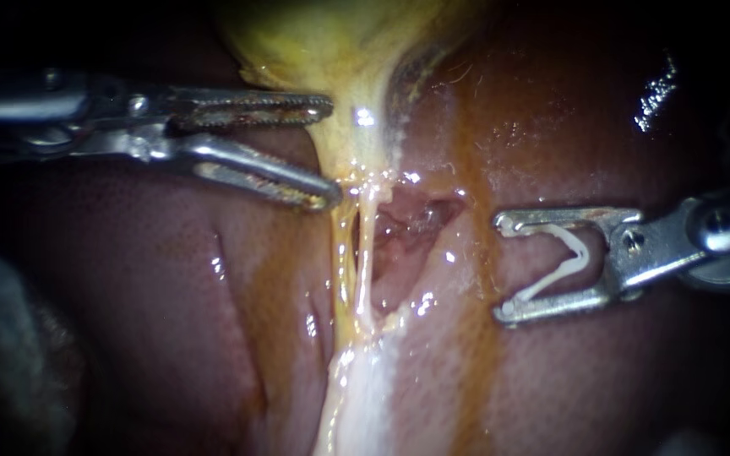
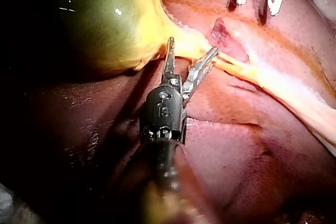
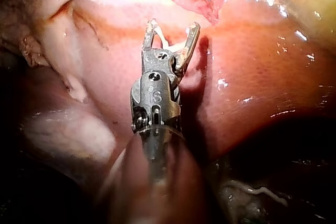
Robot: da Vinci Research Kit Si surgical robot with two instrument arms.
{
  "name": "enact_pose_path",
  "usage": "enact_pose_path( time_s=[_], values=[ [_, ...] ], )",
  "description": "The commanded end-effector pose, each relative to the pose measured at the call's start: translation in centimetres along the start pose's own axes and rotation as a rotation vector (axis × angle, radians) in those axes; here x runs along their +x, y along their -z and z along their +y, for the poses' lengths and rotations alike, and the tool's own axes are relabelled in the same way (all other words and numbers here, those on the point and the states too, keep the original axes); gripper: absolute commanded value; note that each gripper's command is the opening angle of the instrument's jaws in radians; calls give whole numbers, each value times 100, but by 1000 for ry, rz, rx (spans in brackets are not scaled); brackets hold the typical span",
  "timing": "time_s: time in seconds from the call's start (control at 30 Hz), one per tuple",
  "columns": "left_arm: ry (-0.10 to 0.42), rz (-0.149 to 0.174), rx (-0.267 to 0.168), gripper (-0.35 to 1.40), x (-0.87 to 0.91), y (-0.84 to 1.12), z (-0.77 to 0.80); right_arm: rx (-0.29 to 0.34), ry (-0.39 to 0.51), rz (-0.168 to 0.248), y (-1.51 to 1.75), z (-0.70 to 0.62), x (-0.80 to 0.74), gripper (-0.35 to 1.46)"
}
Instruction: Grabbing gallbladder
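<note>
Liver (image 1: 171, 321), a glossy red-brown mass, fills most of what you see. The gallbladder (image 1: 314, 42), a smooth yellow-green sac, sits at the top of the endoscope view and narrows to a yellow neck running down the middle. Your left instrument (image 1: 331, 152), slim grey metal with two toothed jaws, reaches in beside that neck. Its jaws are spread, with their tips at the neck's edge and nothing pinched between them. Your right instrument (image 1: 504, 268), a grey metal shaft with two plain jaws, hangs over the liver well apart from the gallbladder. From the neck a pale yellow-white strand (image 1: 363, 279) continues downward, touching a raw pink pocket (image 1: 403, 228) in the tissue. A small white V-shaped clip (image 1: 572, 253) sits in the right jaws, which stand wide apart and hold it from both sides.
</note>
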Motion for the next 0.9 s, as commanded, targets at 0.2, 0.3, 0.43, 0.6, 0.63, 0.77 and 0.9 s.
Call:
enact_pose_path(
  time_s=[0.2,0.3,0.43,0.6,0.63,0.77,0.9],
  values=[
    [-9,2,-11,71,-13,5,0,0,0,0,0,0,0,50],
    [-16,5,-26,64,-24,-1,-1,0,0,0,0,0,0,50],
    [4,-1,-44,57,-41,-14,-3,0,0,0,0,0,0,50],
    [8,-14,-61,44,-51,-33,-8,0,0,0,0,0,0,50],
    [6,-17,-62,41,-51,-36,-9,0,0,0,0,0,0,50],
    [-3,-20,-68,34,-54,-48,-15,0,0,0,0,0,0,50],
    [-10,-26,-69,24,-61,-54,-19,0,0,0,0,0,0,50]
  ],
)
